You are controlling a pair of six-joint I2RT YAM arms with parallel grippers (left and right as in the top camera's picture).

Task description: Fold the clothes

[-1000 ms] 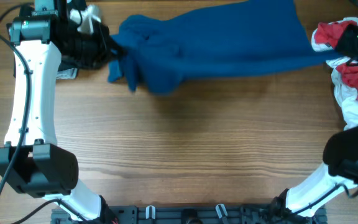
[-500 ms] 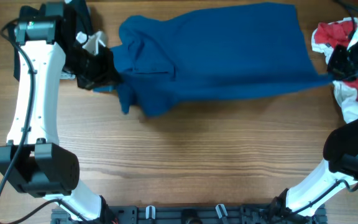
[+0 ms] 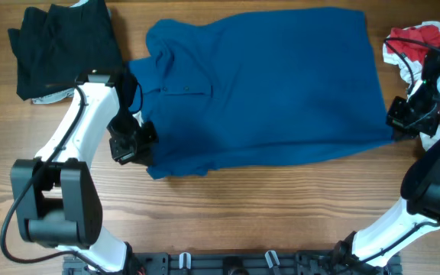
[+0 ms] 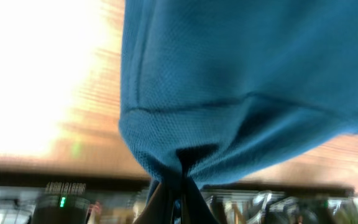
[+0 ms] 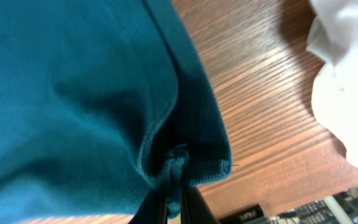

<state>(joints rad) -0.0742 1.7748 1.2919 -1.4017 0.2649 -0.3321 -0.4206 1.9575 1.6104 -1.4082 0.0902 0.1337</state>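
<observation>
The deep-blue short-sleeved shirt (image 3: 273, 84) lies spread across the far half of the table, collar to the left. My left gripper (image 3: 140, 145) is shut on its near-left sleeve edge; in the left wrist view the blue shirt fabric (image 4: 229, 87) bunches between the fingers (image 4: 160, 205). My right gripper (image 3: 397, 122) is shut on the shirt's near-right hem corner. In the right wrist view the pinched shirt hem (image 5: 104, 93) folds into the closed gripper (image 5: 178, 199).
A black garment (image 3: 59, 46) lies folded at the far left corner. A red-and-white garment (image 3: 415, 42) is heaped at the far right, next to the right arm; its white cloth (image 5: 347, 93) shows in the right wrist view. Bare wooden table (image 3: 266, 206) lies toward the near edge.
Both grippers have pulled the blue shirt toward the near edge and spread it flatter. The left arm swung away from the far left corner, uncovering the black garment.
</observation>
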